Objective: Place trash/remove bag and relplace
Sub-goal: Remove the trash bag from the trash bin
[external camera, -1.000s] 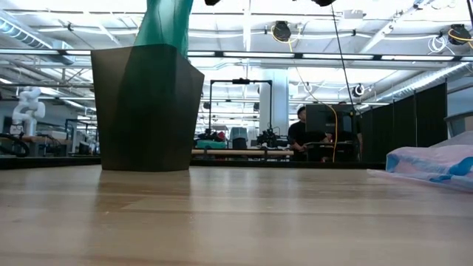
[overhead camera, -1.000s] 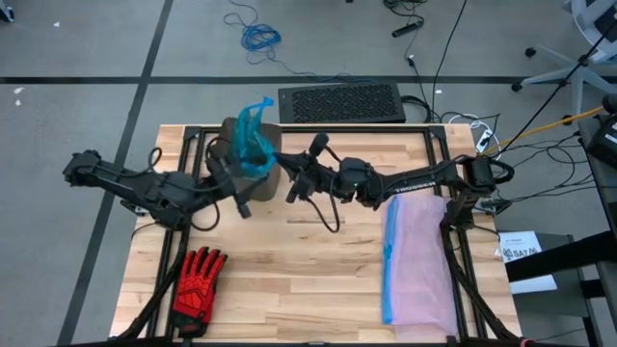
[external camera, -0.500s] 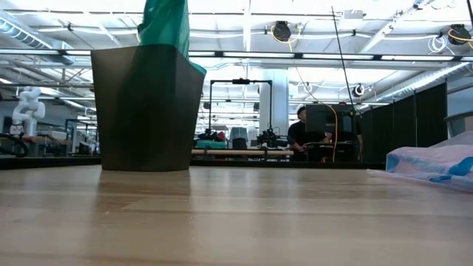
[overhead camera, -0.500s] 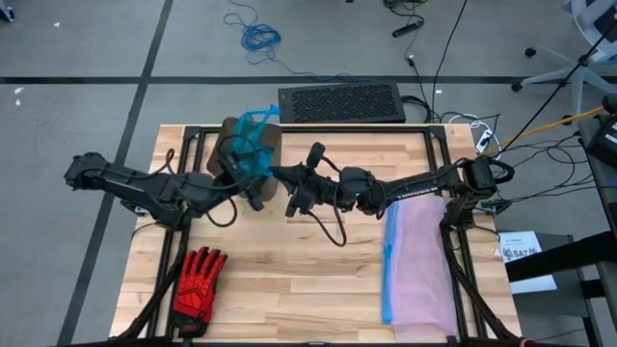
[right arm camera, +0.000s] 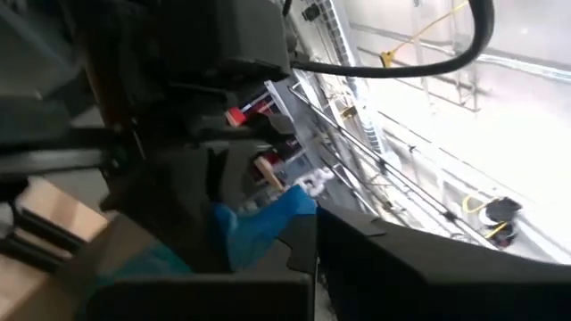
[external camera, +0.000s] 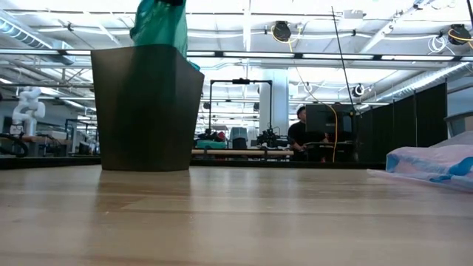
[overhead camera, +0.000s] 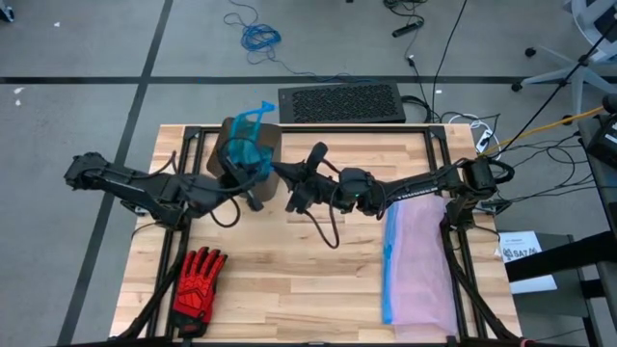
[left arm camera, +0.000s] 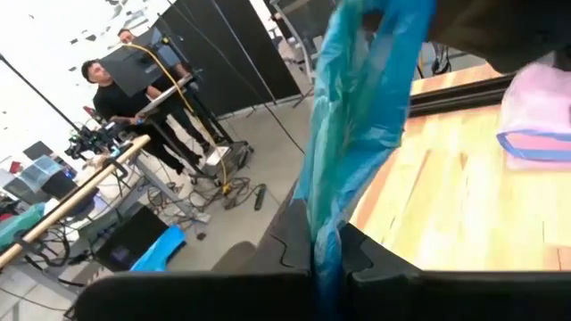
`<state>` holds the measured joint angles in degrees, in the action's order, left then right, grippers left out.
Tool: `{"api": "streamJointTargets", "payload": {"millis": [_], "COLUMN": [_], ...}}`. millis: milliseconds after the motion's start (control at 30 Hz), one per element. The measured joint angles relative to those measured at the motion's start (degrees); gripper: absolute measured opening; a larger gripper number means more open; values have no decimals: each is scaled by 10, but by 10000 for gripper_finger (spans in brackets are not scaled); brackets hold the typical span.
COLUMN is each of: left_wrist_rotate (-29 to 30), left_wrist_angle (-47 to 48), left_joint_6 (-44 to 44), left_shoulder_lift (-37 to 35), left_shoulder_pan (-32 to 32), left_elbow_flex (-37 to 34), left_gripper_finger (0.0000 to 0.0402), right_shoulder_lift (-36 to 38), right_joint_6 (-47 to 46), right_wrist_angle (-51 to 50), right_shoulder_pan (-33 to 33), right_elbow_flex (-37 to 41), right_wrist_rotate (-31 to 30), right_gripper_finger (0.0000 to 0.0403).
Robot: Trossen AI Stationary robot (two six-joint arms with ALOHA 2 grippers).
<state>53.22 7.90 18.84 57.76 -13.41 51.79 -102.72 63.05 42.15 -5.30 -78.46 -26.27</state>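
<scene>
Both end effectors clamped on bag

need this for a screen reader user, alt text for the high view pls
Overhead view: two dark arms meet at a dark bin at the wooden table's far edge, the left claw shut on a teal bag. A red glove lies near-left, a lilac bag right.

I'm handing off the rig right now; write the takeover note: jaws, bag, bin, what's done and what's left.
Left gripper: jaws shut on the teal bag, pinched above the dark bin at the table's far left.
Right gripper: jaws shut on the same bag, beside the bin.
Bag partly lifted, lower part in the bin.
Lilac bag lies along the table's right side; red glove near left.
Left: pull the bag out, fit a replacement.
</scene>
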Motion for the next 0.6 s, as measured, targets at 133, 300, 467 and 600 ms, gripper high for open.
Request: {"api": "streamJointTargets", "payload": {"millis": [133,300,467,600], "left_wrist_rotate": [0,14,29,30], "left_wrist_angle": [23,37,51,54], "left_joint_6": [-17,-21,-21,-21], "left_shoulder_lift": [0,0,-15,-26], "left_shoulder_pan": [0,0,0,0], "left_elbow_flex": [0,0,0,0], "left_gripper_finger": [2,1,1,1], "right_shoulder_lift": [0,1,2,2], "right_joint_6": [34,55,79,108], "right_wrist_angle": [1,-3,-17,-18], "right_shoulder_pan": [-1,-1,-4,-8], "right_elbow_flex": [0,0,0,0], "right_wrist_rotate": [-27,-42,-74,-107], "right_gripper_finger": [0,0,0,0]}}
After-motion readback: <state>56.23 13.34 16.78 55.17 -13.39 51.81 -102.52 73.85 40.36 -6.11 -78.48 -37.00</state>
